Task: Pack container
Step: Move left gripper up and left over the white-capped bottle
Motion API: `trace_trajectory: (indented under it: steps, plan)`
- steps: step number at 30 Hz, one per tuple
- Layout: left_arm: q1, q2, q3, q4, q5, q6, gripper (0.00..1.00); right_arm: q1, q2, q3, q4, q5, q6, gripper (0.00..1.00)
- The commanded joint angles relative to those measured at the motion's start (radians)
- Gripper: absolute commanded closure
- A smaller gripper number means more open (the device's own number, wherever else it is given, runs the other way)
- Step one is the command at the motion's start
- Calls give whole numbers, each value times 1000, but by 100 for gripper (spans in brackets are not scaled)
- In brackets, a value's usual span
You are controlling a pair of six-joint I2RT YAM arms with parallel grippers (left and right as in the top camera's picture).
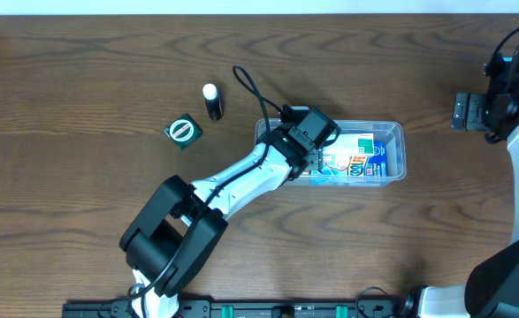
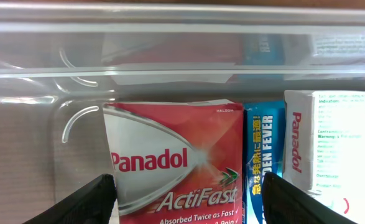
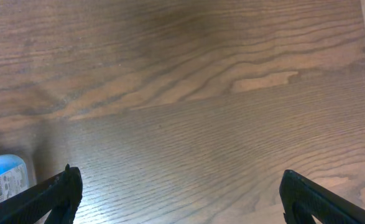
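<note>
The clear plastic container (image 1: 399, 134) sits right of the table's middle and holds several medicine packs. In the left wrist view its wall (image 2: 170, 50) runs across the top. Inside lie a red Panadol ActiFast box (image 2: 176, 155), a blue pack (image 2: 263, 155) and a white Panadol box (image 2: 331, 143). My left gripper (image 2: 182, 205) is open inside the container's left end (image 1: 316, 159), with one finger on each side of the red box and the blue pack. My right gripper (image 1: 462, 110) is open and empty over bare wood at the far right (image 3: 179, 199).
A black tube with a white cap (image 1: 211, 101) and a small green package with a round black-and-white face (image 1: 183, 131) lie on the table left of the container. A blue-and-white pack's corner (image 3: 5, 177) shows at the lower left of the right wrist view.
</note>
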Motion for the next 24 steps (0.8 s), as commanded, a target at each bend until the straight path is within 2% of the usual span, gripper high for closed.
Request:
trace_trajectory:
  steps: [1,13,24]
  plan:
    - [0,3,13,1,27,-9,25,-4,-23,3,1,6,14,1]
    - [0,-28,13,16,52,-5,25,-4,-23,3,1,6,14,1]
    - [32,-250,13,-24,-45,72,25,-4,-23,3,1,6,14,1]
